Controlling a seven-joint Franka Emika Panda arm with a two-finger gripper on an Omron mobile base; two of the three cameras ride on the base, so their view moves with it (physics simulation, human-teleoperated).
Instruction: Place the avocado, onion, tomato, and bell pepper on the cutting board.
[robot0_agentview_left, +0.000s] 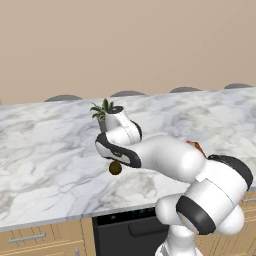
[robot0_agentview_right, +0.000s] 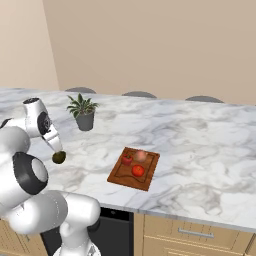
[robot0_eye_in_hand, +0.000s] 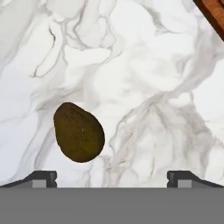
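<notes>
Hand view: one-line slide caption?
Open gripper above the avocado on the marble counter, cutting board corner at top right.

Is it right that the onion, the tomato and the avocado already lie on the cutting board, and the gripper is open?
Not quite. On the cutting board lie the onion, the tomato and the bell pepper, as the right base view shows. The avocado lies on the marble counter, apart from the board. The gripper is open, as you say.

Bare marble counter (robot0_agentview_right: 200, 145) lies open between the avocado (robot0_agentview_right: 59, 157) and cutting board (robot0_agentview_right: 120, 172); potted plant (robot0_agentview_right: 83, 112) stands behind.
</notes>
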